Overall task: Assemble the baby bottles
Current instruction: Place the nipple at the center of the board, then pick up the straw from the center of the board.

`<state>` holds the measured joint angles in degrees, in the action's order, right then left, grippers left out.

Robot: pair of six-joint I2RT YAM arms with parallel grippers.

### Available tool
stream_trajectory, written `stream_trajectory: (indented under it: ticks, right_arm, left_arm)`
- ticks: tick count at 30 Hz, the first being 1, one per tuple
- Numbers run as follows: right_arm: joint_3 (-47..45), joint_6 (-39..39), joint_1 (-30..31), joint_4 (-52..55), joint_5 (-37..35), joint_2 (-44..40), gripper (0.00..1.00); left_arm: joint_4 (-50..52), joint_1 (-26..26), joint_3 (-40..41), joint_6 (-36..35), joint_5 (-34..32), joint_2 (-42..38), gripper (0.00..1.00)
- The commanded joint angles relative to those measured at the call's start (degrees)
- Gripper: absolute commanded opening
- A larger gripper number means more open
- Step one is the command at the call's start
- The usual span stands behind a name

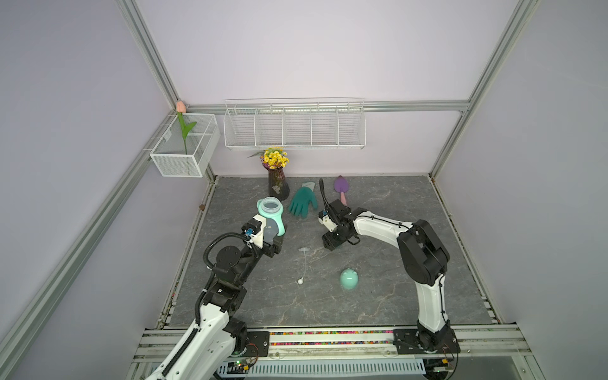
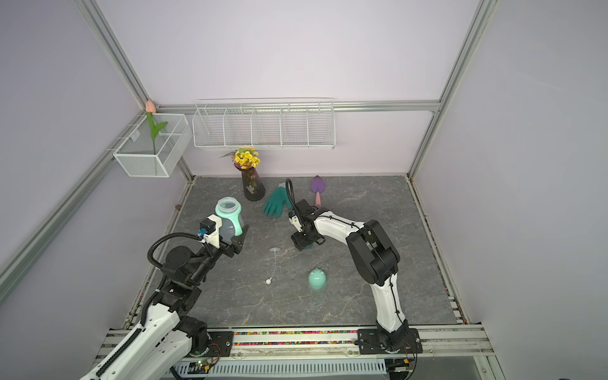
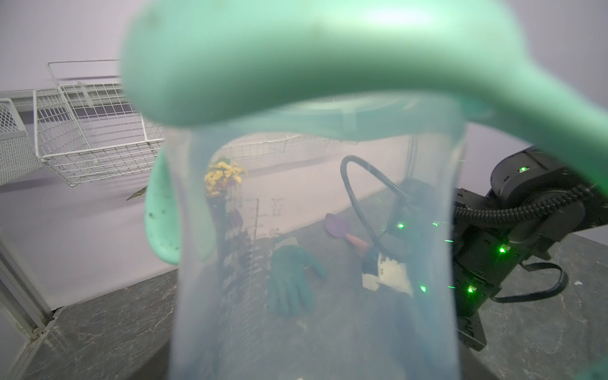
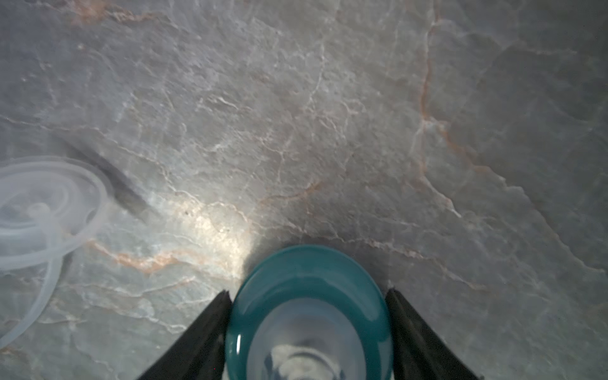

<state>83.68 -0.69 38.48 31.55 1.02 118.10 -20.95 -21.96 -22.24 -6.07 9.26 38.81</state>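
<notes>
Lilac walls and aluminium posts enclose a grey, marble-veined counter [image 1: 394, 230]. From the 7 o'clock corner the left arm stands with its elbow folded high and its forearm angled toward 1 o'clock. The left pincer [image 1: 272, 236] has its jaws set wide around the frosted body [image 1: 271, 228], gripping it clear of the counter at about 10 o'clock. The body is tilted, its open mouth and the mint ring [image 1: 270, 210] uppermost. The right arm, based at 5 o'clock, arches over and reaches toward the middle with its wrist bent steeply down. The right pincer [image 4: 307, 292] is closed partway, both fingers [image 4: 408, 322] pressed against the sides of the teal nipple collar [image 4: 309, 273]. Whether the collar rests on the counter or hangs just above it cannot be told. In both top views the collar is almost wholly hidden under that pincer, and the body's base is hidden behind the wrist camera mount. The straw [image 1: 304, 263] lies flat near the middle, just beside the right pincer at its 8 o'clock. The right wrist view cuts off its weighted end. The dome cap [image 1: 349, 279] sits apart at 4 o'clock from the straw. In the left wrist view the blurred ring and body fill the picture and the pincer fingers just show, dark and blurred, at the bottom. The glove [image 3: 289, 283] and trowel [image 3: 339, 227], at the counter's 12 o'clock edge, appear only hazily through the frosted wall.
</notes>
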Motion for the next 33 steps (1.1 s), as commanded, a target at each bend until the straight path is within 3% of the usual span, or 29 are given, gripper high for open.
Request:
stream_trajectory:
  ticks: [1, 4, 6, 13, 17, 23, 28, 33]
  right_arm:
    - [-1.08, -1.64, 0.27, -0.77, -0.08, 1.51, 0.6]
    - [-1.69, -1.85, 0.38, -0.51, -0.5, -0.42, 0.78]
    - [-2.4, -1.71, 0.68, -0.81, -0.51, -3.14, 0.84]
    - [0.59, -0.89, 2.84, 2.3, -2.27, -7.21, 0.91]
    - [2.27, -2.98, 5.88, 0.75, -2.14, -8.2, 0.88]
    - [5.24, -7.53, 8.92, -2.87, 5.18, -2.89, 0.71]
    - [3.15, -3.82, 9.64, -6.39, 7.89, -1.66, 0.57]
    - [0.6, 1.81, 9.61, -10.23, 12.32, -0.87, 0.52]
  left_arm:
    - [0.12, 0.27, -0.52, -1.0, 0.33, 0.22, 0.0]
    - [0.29, 0.25, -0.69, -1.12, 0.41, 0.22, 0.0]
    - [0.38, 0.27, -0.84, -1.13, 0.46, 0.22, 0.0]
    - [0.73, 0.26, -1.17, -1.13, 0.02, -0.17, 0.0]
    - [0.67, 0.29, -1.01, -0.65, -2.12, -0.84, 0.0]
    - [1.35, 0.25, -1.4, -0.52, -3.87, -1.13, 0.0]
    - [1.78, 0.32, -1.29, -0.47, -4.67, -2.33, 0.0]
    - [2.05, 0.3, -1.38, -0.34, -4.93, -2.59, 0.0]
